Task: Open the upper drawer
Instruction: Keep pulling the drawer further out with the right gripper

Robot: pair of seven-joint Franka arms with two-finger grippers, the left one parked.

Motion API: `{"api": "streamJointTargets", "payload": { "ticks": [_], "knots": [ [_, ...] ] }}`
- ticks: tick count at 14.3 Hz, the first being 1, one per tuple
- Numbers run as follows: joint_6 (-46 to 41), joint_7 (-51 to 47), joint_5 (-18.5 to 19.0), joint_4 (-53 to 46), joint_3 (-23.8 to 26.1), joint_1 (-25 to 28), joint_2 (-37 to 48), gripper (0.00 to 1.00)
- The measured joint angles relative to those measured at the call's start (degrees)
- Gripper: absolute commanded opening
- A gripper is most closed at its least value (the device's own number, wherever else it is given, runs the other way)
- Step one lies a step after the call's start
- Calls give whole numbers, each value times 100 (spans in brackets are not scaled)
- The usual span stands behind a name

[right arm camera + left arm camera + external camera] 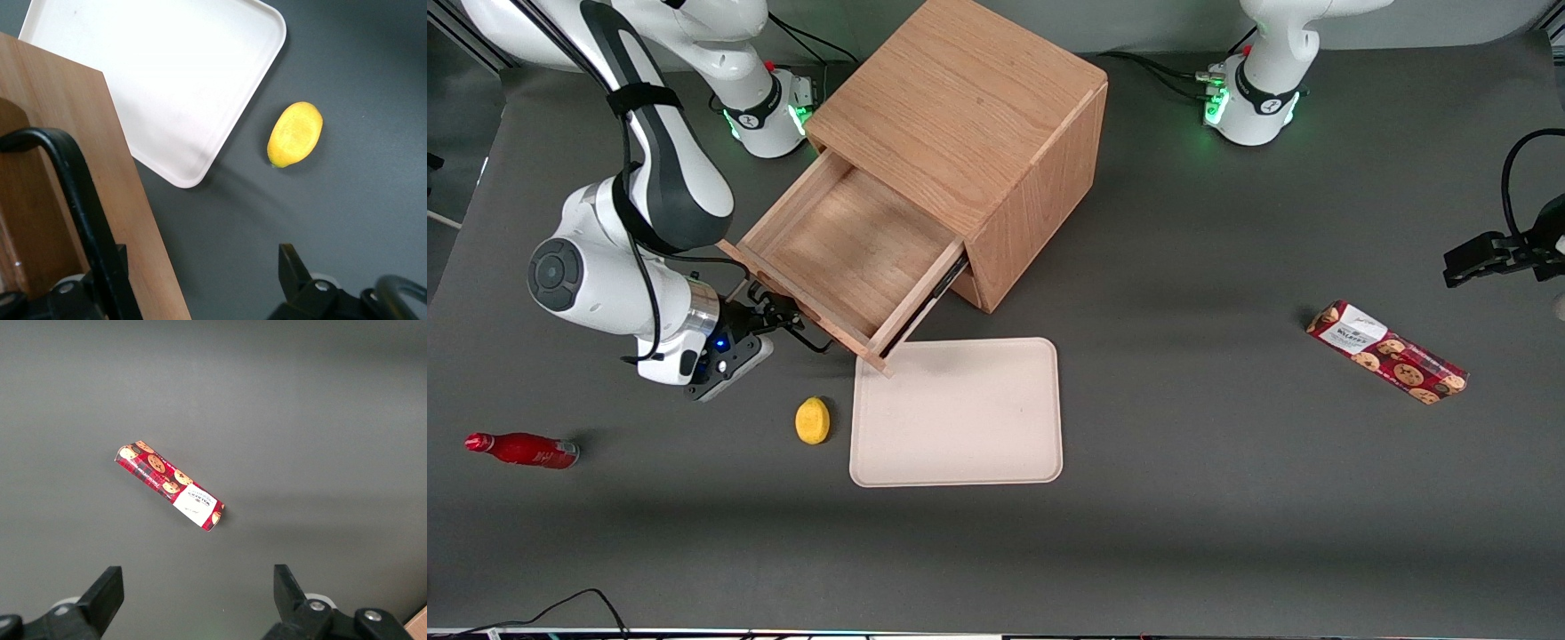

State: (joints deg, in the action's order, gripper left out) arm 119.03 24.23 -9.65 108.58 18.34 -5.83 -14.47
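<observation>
Oak upper drawer stands pulled well out of the wooden cabinet, its box bare inside. The gripper sits at the drawer's front; in the right wrist view its fingers are spread apart, straddling the black bar handle without clamping it. A beige tray and a lemon lie nearer the front camera.

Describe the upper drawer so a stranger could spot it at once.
Find the oak cabinet mid-table. The upper drawer juts from its front, pulled out, its wooden box empty. The pincer is at its black bar handle, nearer the camera than which lie a cream tray and a lemon.
</observation>
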Motion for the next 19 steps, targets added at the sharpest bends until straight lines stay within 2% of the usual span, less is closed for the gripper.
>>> {"api": "streamJointTargets", "payload": {
  "ticks": [19],
  "knots": [
    [-57,0,45,-307,-66,-181,-224,100]
  ]
}}
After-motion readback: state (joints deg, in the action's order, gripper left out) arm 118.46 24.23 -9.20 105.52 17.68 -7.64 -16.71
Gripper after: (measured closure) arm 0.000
